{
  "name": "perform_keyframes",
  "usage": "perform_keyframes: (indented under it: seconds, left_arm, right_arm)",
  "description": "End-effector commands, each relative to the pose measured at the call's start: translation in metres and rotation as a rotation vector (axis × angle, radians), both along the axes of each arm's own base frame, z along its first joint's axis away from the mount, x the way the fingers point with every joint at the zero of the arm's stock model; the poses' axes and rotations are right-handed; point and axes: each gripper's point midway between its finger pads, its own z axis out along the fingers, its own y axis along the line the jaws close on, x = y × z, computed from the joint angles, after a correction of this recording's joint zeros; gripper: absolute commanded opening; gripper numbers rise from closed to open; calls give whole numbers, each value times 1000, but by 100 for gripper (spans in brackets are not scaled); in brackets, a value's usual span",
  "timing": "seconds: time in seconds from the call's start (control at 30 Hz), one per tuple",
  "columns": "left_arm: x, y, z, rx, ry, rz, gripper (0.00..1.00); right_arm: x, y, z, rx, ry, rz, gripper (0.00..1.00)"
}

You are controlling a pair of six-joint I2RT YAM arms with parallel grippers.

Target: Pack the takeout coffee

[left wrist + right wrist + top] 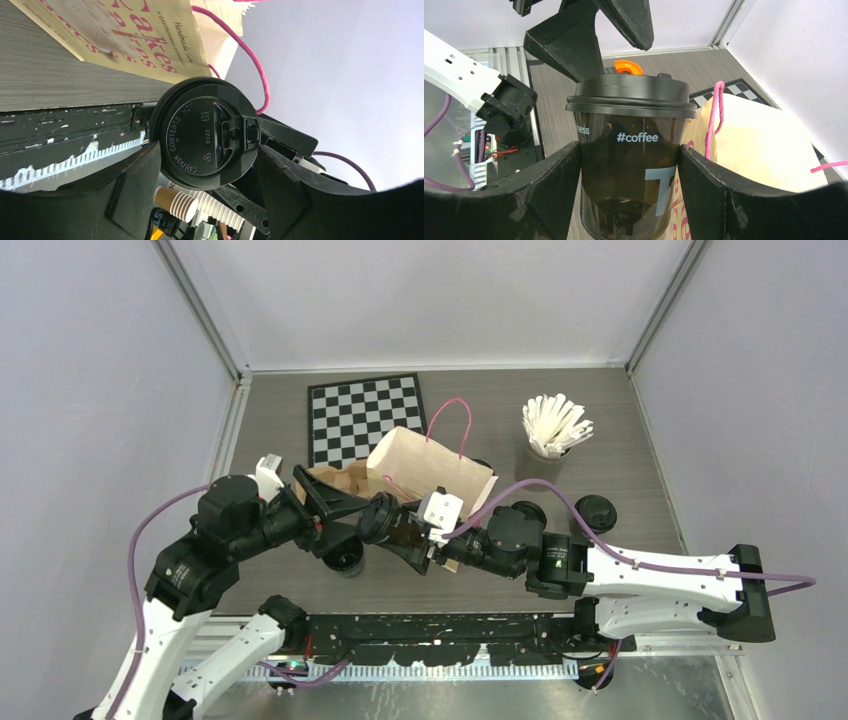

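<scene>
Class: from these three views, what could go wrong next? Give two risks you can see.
1. The right gripper holds the cup by its sides while the left gripper brackets its lid; a misaligned squeeze might pop the lid or twist the cup loose.
2. The pink handle of the paper bag hangs beside the cup and could snag it.

Several cups (631, 165), several lids (207, 132) — one bag (440, 475) (paper)

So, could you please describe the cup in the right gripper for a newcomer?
Find the paper bag mid-table. In front of it, the right gripper clamps a lidded black cup marked #coffee. Unlike the other black cup, standing on the table, it is airborne.
</scene>
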Motion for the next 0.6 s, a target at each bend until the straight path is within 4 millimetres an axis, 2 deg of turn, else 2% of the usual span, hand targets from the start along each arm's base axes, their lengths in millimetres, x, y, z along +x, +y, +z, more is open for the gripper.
perform_keyframes:
  seconds: [0.0,0.2,0.33,0.57]
  left_arm:
    - [-5,3,12,13,-25,-15,72]
    - [-2,7,14,-73,2,63,71]
    - [-4,5,6,-38,23,38,71]
    - [-3,4,12,-19,13,24,72]
  right_arm:
    - [-5,-4,36,123,-14,4,72]
    - [-5,-6,44,140,-28,6,72]
    - [-4,-7,47,143,-38,-3,71]
    - [-4,-11,53,170,-45,-10,71]
